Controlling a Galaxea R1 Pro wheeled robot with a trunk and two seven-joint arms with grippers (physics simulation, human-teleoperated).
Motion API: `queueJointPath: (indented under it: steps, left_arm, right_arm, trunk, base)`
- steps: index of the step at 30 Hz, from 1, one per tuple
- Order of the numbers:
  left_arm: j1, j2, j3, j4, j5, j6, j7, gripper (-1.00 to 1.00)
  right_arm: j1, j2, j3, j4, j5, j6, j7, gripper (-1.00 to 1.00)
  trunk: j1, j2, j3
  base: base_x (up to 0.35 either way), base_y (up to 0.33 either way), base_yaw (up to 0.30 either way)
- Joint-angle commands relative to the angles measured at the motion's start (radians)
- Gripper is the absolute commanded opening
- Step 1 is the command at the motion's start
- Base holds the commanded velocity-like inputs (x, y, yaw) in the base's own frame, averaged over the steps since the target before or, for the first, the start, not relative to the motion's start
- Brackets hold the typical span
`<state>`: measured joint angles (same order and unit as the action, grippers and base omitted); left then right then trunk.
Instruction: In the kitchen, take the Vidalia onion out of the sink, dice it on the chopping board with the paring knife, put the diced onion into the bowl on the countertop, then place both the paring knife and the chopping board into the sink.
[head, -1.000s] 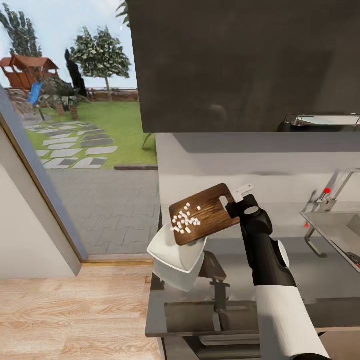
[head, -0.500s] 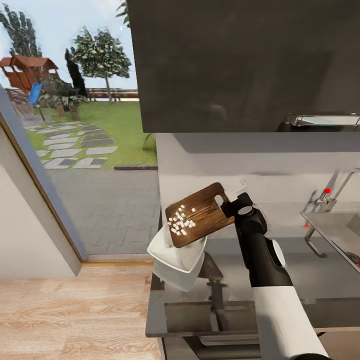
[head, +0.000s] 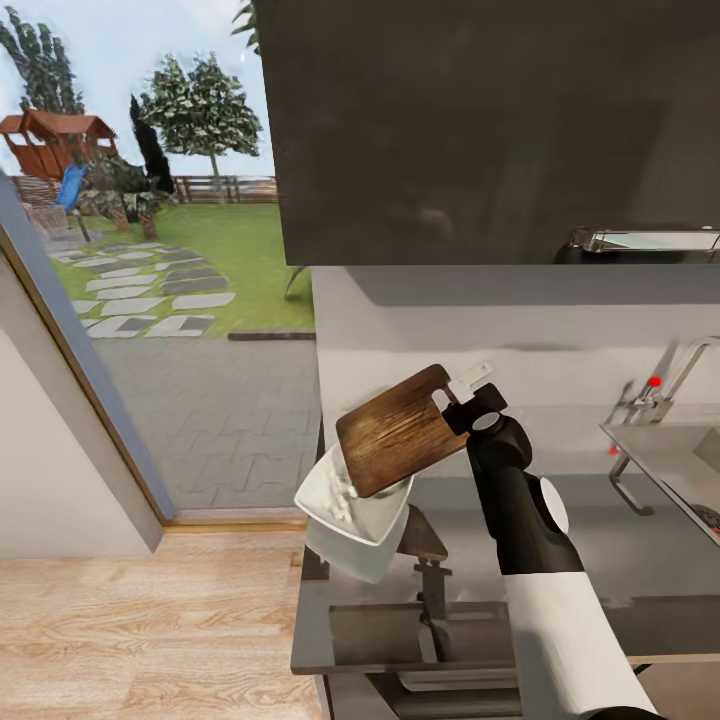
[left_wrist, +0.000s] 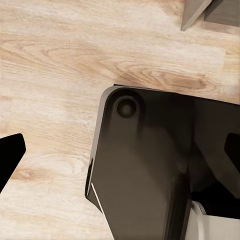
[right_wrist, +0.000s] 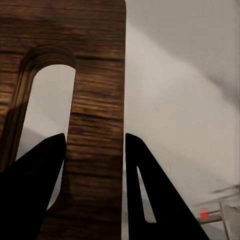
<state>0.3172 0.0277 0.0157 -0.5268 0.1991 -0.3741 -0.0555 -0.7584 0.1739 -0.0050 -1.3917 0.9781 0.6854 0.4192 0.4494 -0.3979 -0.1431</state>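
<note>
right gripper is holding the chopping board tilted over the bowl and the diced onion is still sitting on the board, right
Not quite. The right gripper does hold the chopping board tilted over the bowl, but the head view shows the board's face bare: no diced onion sits on it. Pale bits lie in the bowl at the board's lower edge.

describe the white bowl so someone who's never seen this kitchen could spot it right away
Find the grey countertop that runs left from the sink. At its far left corner, next to the garden window, sits the bowl, right under the tilted wooden chopping board held by the right gripper. It is the one white, squarish dish there, with rounded corners and a flared rim.
</note>
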Motion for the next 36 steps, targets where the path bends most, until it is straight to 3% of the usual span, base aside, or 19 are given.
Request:
queueJointPath:
  steps: [1,15,17,21,24,28,32,36]
  left_arm:
    - [0.0,0.0,0.001,-0.001,0.008,0.0,-0.006,1.0]
    - [0.0,0.0,0.001,-0.001,0.008,0.0,-0.006,1.0]
    - [0.0,0.0,0.001,-0.001,0.008,0.0,-0.006,1.0]
    - [0.001,0.0,0.001,-0.001,0.008,0.0,-0.006,1.0]
    - [0.0,0.0,0.001,-0.001,0.008,0.0,-0.006,1.0]
    - [0.0,0.0,0.001,-0.001,0.007,0.0,-0.006,1.0]
    - [0.0,0.0,0.0,-0.001,0.007,-0.001,-0.006,1.0]
    - [0.0,0.0,0.0,0.004,0.007,-0.002,-0.006,1.0]
  right_arm:
    - [-0.001,0.001,-0.001,-0.001,0.01,0.002,0.009,-1.0]
    - [-0.001,0.001,-0.017,-0.024,-0.003,0.002,0.02,-1.0]
    - [-0.001,0.001,-0.043,-0.038,-0.024,0.002,0.031,-1.0]
    - [-0.001,0.001,-0.175,-0.066,-0.153,0.002,0.118,-1.0]
    - [-0.001,0.001,-0.233,-0.081,-0.216,0.003,0.195,-1.0]
    - [-0.001,-0.035,-0.325,-0.086,-0.3,0.008,0.292,-1.0]
    - [-0.001,-0.043,-0.398,-0.087,-0.337,0.007,0.318,-1.0]
    - [-0.001,-0.044,-0.416,-0.086,-0.341,0.003,0.324,-1.0]
  trunk:
    - [0.001,-0.002,-0.002]
    - [0.001,-0.002,-0.002]
    - [0.001,-0.002,-0.002]
    - [0.001,-0.002,-0.002]
    - [0.001,-0.002,-0.002]
    - [0.001,-0.002,-0.002]
    - [0.001,-0.002,-0.002]
    - [0.001,-0.002,-0.002]
  base:
    - [0.0,0.0,0.0]
    - [0.0,0.0,0.0]
    - [0.0,0.0,0.0]
    - [0.0,0.0,0.0]
    - [0.0,0.0,0.0]
    - [-0.001,-0.001,0.0]
    - [-0.074,-0.08,0.0]
    - [-0.164,-0.201,0.0]
